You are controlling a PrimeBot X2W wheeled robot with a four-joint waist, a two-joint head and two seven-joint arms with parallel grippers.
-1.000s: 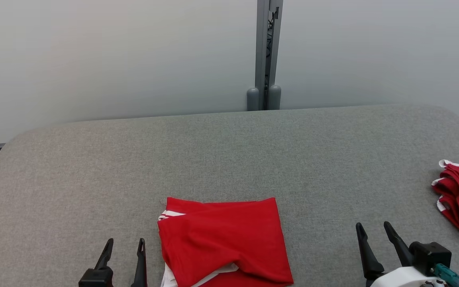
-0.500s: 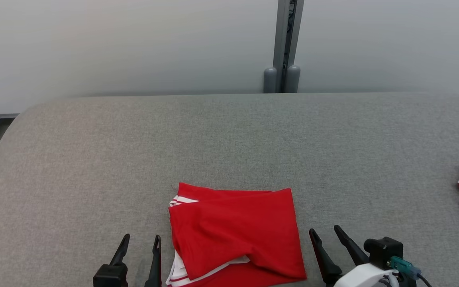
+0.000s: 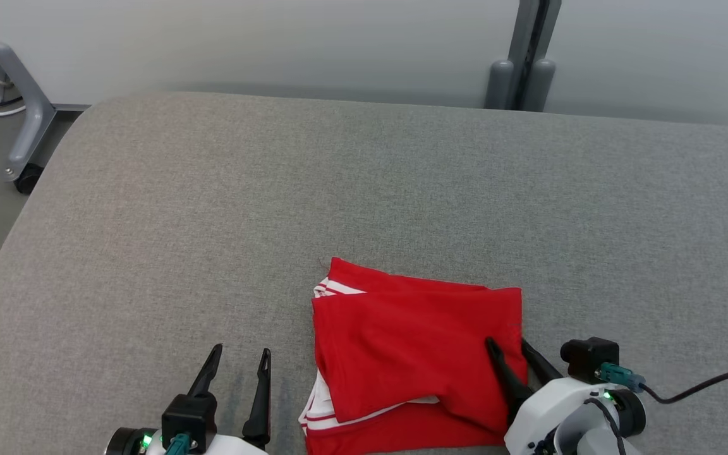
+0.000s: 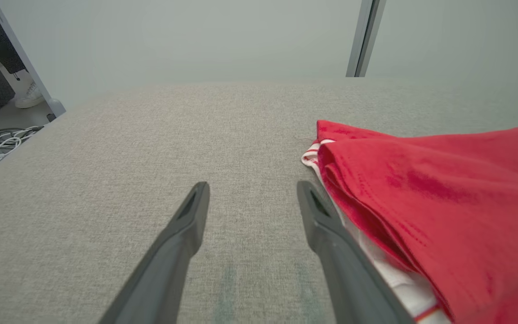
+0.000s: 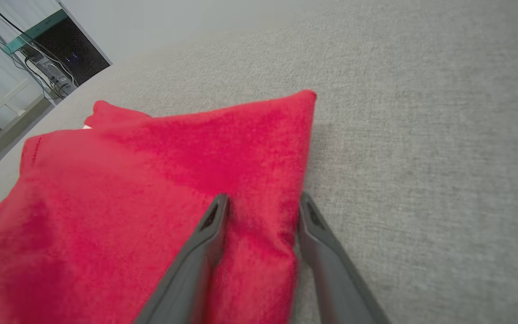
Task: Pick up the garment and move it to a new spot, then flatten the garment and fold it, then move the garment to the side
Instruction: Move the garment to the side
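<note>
Red with white trim, the folded garment (image 3: 414, 341) lay on the grey fabric table (image 3: 212, 208), near the front edge and between your two arms. Your right gripper (image 3: 506, 342) sat at its right edge with the fingers apart, one on top of the cloth, the other at the hem, red fabric between them. Your left gripper (image 3: 241, 349) stood just left of the garment, fingers spread wide over bare table.
</note>
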